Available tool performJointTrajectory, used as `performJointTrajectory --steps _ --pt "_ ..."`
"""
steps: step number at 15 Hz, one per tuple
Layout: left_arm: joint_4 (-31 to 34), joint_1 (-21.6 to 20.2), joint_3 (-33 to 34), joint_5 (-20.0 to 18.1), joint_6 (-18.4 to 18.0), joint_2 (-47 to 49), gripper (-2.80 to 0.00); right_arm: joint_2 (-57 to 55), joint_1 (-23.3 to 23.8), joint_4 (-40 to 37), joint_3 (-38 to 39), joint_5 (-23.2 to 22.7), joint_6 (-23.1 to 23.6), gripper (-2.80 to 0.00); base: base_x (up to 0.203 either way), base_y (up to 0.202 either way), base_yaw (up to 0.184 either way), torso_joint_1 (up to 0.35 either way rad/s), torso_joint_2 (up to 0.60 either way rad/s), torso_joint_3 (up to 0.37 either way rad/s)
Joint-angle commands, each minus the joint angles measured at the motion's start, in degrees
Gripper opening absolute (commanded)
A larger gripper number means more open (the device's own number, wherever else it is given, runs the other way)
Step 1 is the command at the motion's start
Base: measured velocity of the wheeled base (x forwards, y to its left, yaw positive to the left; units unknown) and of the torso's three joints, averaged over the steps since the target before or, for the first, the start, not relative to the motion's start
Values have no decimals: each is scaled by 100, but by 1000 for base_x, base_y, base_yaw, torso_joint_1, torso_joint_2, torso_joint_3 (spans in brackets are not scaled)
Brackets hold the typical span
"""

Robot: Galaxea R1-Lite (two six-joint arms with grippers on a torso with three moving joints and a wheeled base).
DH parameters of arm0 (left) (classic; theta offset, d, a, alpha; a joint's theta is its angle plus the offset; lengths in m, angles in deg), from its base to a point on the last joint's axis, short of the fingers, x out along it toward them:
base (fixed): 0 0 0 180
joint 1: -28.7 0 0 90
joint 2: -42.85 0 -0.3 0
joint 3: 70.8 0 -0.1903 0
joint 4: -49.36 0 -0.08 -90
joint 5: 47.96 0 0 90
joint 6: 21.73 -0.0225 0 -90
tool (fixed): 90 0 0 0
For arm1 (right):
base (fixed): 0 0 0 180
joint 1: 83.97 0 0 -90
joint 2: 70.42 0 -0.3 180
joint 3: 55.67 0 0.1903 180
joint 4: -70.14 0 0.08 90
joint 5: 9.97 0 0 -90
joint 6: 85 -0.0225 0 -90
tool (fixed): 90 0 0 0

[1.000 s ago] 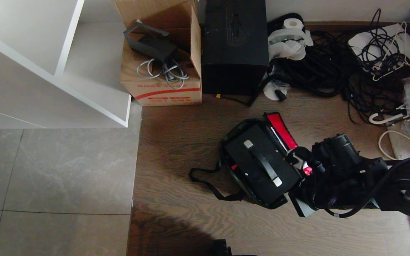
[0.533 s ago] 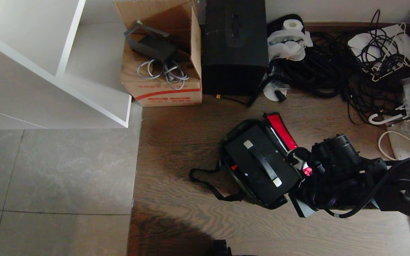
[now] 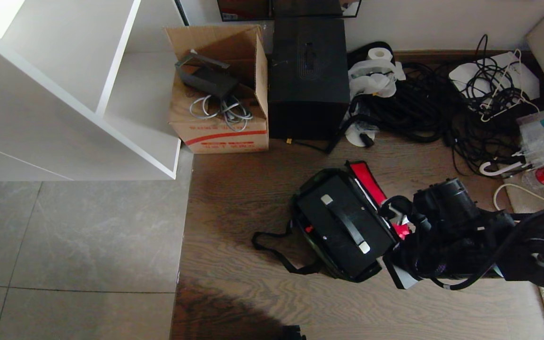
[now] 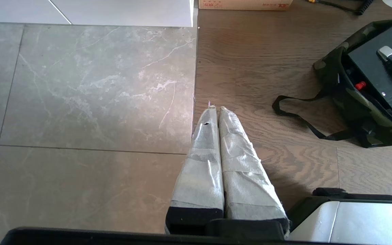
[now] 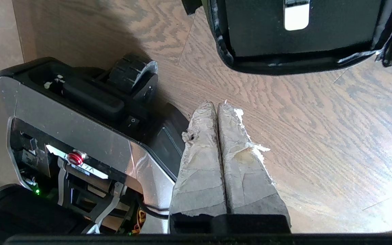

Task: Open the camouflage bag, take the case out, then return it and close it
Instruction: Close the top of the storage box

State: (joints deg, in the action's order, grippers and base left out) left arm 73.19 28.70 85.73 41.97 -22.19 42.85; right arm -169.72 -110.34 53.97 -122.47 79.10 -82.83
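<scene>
The camouflage bag (image 3: 335, 270) lies open on the wooden floor, its red inner panel (image 3: 369, 182) folded back. Inside it sits the black case (image 3: 324, 226), handle (image 3: 345, 222) with silver ends facing up. My right arm (image 3: 446, 226) hangs just right of the bag. In the right wrist view my right gripper (image 5: 217, 103) is shut and empty above the floor, a short way off the bag's zipper rim (image 5: 284, 64). My left gripper (image 4: 215, 108) is shut and empty, parked over the seam between tile and wood, well apart from the bag (image 4: 352, 102).
A cardboard box (image 3: 220, 127) and a tall black box (image 3: 309, 75) stand against the wall behind the bag. A heap of black cables (image 3: 442, 104) lies at the back right. A white shelf (image 3: 88, 108) stands on the left. My own base (image 5: 63, 129) is close beside the right gripper.
The room has shifted downward in the head view but my right arm has not, so my body has moved with the camera and more of the wall shows. Bag and case keep their places.
</scene>
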Motion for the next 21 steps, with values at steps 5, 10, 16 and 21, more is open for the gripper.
performJointTrajectory --steps 5,10,16,21 --pt "-11 0 1 -1 -6 0 -280 -10 0 10 -7 -4 3 -280 0 0 0 1 1 5" --pt "-20 0 1 -1 -8 0 -280 -1 0 10 -16 -4 3 -280 -80 0 0 1 4 1" --pt "-20 0 1 2 -9 0 -280 -10 -1 19 -15 5 12 -280 -72 0 -2 1 1 2" --pt "-20 0 1 7 11 0 -280 -32 5 -60 -16 53 12 -280 0 0 0 0 0 0"
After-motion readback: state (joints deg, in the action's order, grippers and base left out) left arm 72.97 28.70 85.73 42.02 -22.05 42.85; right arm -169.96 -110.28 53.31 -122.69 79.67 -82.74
